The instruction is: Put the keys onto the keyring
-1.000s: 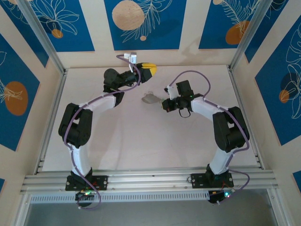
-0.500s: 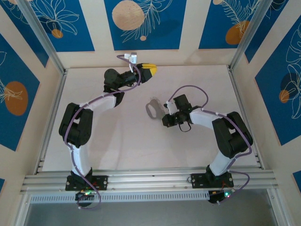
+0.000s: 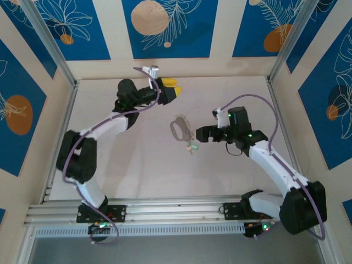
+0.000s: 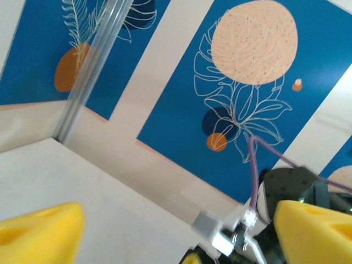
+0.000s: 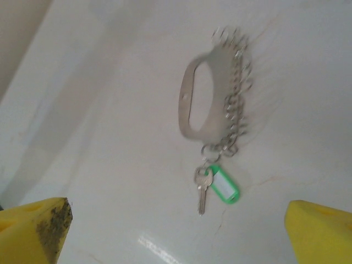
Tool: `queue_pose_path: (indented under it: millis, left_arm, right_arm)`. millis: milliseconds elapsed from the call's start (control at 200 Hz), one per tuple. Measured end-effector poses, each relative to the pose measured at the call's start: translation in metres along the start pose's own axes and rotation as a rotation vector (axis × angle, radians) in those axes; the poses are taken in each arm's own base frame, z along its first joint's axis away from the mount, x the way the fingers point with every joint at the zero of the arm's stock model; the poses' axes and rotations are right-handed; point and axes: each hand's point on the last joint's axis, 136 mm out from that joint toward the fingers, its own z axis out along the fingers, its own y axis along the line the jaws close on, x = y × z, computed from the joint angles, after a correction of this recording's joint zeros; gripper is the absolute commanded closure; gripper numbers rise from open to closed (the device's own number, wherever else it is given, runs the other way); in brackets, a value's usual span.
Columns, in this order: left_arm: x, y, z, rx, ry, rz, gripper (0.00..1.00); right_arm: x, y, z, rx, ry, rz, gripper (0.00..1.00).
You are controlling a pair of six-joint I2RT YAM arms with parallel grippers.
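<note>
Right wrist camera looks down on the keyring, a grey oval loop flat on the table, small silver rings along one edge. The key and its green tag lie touching the end of that fringe. The right gripper hovers near the keyring, jaws spread wide, empty. The left gripper hangs well apart from the keyring, also spread and holding nothing.

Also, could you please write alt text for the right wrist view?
A grey oval keyring with a fringe of small metal rings lies on the white table, a small silver key and green tag at its near end, seemingly linked to it. The right gripper's yellow fingertips stand wide open below, holding nothing.
</note>
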Motion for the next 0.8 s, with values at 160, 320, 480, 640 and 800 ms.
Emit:
queue_pose_path:
  millis: [160, 320, 480, 640, 800]
  left_arm:
    - [-0.032, -0.023, -0.041, -0.189, -0.062, 0.155, 0.00]
    - [-0.038, -0.010, -0.100, -0.507, -0.142, 0.301, 0.00]
    - [0.015, 0.050, -0.177, -0.891, -0.091, 0.370, 0.00]
    - [0.093, 0.103, -0.264, -1.219, 0.059, 0.364, 0.00]
    - [0.147, 0.127, -0.321, -1.386, 0.150, 0.342, 0.00]
  right_arm:
    - [-0.036, -0.029, -0.026, 0.127, -0.131, 0.054, 0.01]
    - [-0.062, -0.085, -0.049, 0.314, -0.283, 0.139, 0.01]
    - [-0.052, -0.146, -0.056, 0.485, -0.398, 0.222, 0.01]
    - [-0.033, -0.183, -0.044, 0.600, -0.392, 0.239, 0.01]
    - [-0.031, -0.204, -0.029, 0.655, -0.396, 0.189, 0.01]
